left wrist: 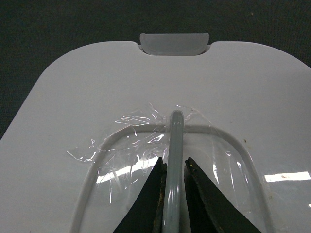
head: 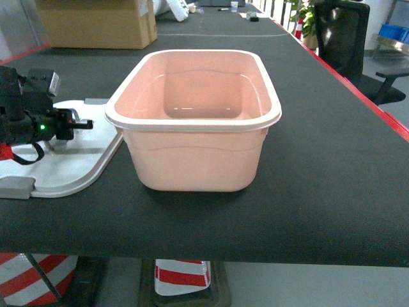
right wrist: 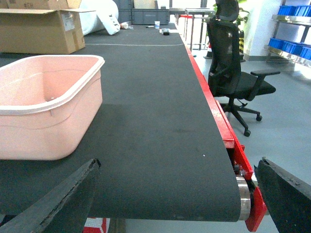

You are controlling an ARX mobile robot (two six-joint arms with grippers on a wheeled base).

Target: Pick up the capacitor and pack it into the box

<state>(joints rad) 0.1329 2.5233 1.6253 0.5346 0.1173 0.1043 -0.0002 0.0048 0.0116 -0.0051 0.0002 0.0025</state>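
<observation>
The box [head: 192, 123], a pale pink tub, stands open in the middle of the black belt and shows nothing inside; it also appears at the left of the right wrist view [right wrist: 43, 121]. Its white lid [head: 83, 163] lies flat to the box's left, grey latch tab [left wrist: 174, 44] at the far end. My left gripper [left wrist: 173, 162] is shut on the lid's grey handle bar [left wrist: 175, 131], and sits over the lid in the head view [head: 86, 125]. My right gripper [right wrist: 178, 162] hangs open off the belt's near right end, holding nothing. The capacitor is out of view.
Crinkled clear tape [left wrist: 141, 141] covers the lid around the handle. A cardboard carton [head: 96, 22] stands at the far left of the belt. The belt's red edge [right wrist: 214, 111] runs along the right, with a black office chair [right wrist: 233, 73] and blue bins [right wrist: 294, 48] beyond.
</observation>
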